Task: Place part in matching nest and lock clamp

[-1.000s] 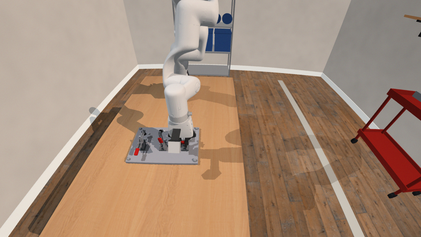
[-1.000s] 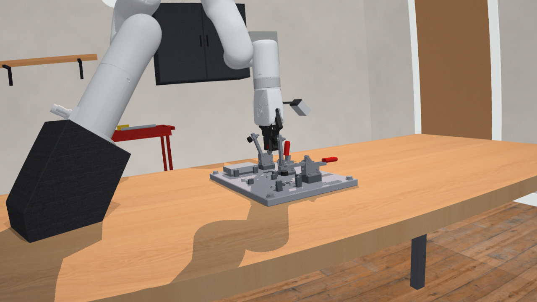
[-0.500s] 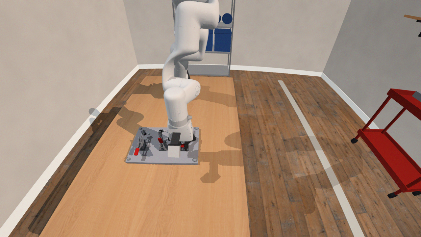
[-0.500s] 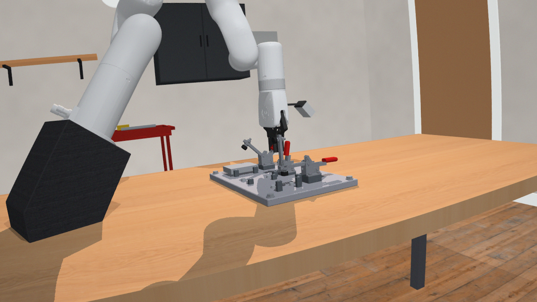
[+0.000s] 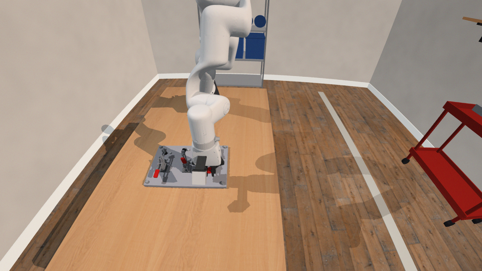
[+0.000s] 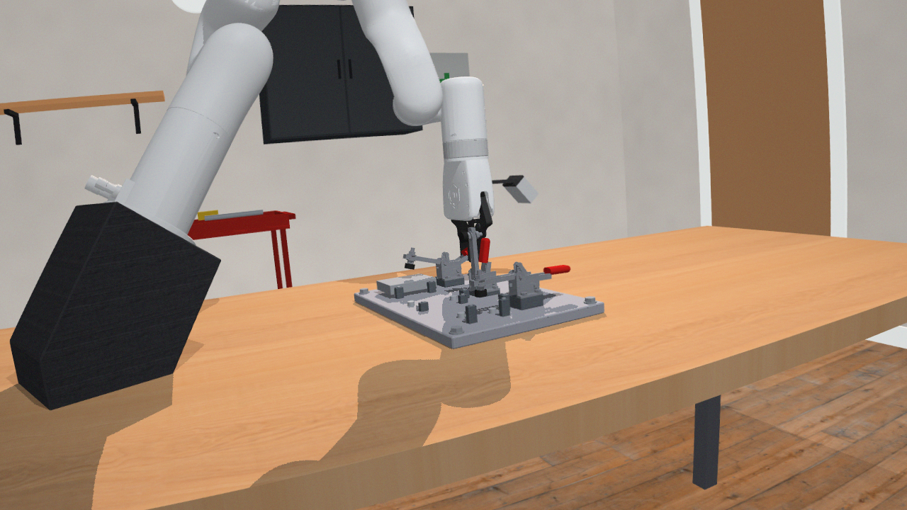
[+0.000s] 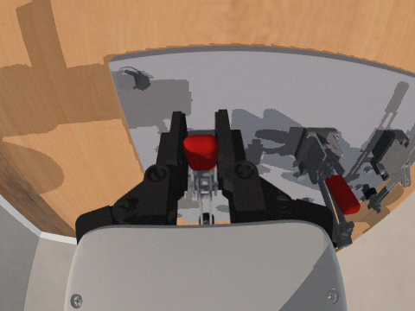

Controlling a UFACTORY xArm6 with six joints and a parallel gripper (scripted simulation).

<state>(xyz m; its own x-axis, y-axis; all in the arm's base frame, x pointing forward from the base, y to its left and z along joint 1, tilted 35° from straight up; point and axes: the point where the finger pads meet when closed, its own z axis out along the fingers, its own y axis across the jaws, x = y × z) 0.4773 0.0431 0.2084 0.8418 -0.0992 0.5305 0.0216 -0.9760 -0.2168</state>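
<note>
The hand is closed on a clamp's red handle, pads on its sides. It looks rigid and smooth, likely to slip unless gripped squarely near the tip. The part seemingly rests on the gray fixture plate, at its far-left end.

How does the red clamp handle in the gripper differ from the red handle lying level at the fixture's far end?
The held handle is pinched between the gripper's fingers; the level handle is free, well apart from it. The held handle sits raised above its clamp; the level handle lies low, pointing outward. Both are red grips on grey clamps on one fixture plate.
</note>
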